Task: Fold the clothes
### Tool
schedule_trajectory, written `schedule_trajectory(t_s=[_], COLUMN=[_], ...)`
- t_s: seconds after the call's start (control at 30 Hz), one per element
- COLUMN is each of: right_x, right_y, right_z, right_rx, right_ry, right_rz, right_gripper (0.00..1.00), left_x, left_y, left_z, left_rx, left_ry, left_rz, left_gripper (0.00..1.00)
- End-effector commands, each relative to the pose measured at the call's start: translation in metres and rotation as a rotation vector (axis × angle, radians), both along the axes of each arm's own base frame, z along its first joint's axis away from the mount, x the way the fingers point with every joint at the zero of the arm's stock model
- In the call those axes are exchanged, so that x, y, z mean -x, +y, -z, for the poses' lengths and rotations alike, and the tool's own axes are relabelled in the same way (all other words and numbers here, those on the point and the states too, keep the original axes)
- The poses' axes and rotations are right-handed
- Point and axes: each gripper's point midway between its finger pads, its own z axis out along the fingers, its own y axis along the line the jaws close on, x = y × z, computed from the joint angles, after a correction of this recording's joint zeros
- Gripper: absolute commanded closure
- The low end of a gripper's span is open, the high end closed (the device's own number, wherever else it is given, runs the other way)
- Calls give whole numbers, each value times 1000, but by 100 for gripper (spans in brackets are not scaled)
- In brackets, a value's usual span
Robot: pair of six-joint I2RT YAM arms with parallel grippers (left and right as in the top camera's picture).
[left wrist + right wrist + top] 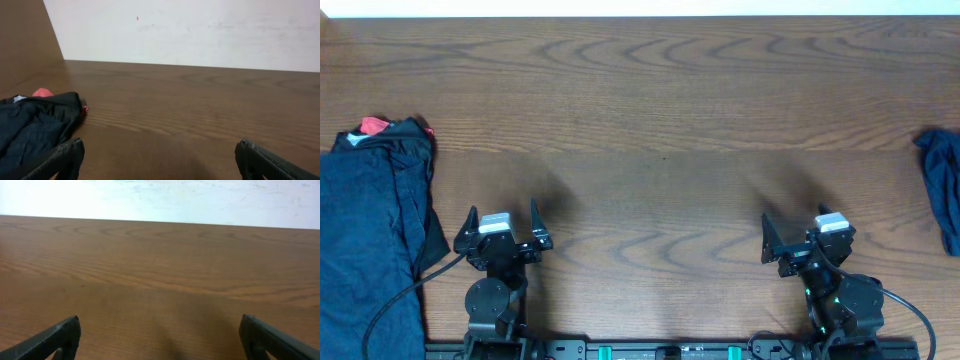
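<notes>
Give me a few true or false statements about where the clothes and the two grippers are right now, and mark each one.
1. The left gripper is open and holds nothing. True.
2. The dark clothes pile lies in the middle of the table. False: it lies at the table's left edge, beside the left arm.
3. A red piece peeks out at the far end of the dark clothes pile. True.
4. The right gripper is shut on the blue garment. False: it is open and empty, and the blue garment lies apart from it at the right edge.
</notes>
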Motion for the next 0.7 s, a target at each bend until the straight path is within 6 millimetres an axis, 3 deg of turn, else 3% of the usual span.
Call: schedule_trajectory(t_s=[0.0,0.67], right_x=[1,0], right_y=[3,-1], right_z=[0,1], right_rx=[-2,4], right_ry=[-1,-2], right_rz=[-15,11], right_gripper=[1,1], left_x=[-1,-1], left_y=[0,0], left_z=[17,17], left_rx=[4,4], left_ry=[35,35], left_rz=[-2,-2], left_gripper=[2,2])
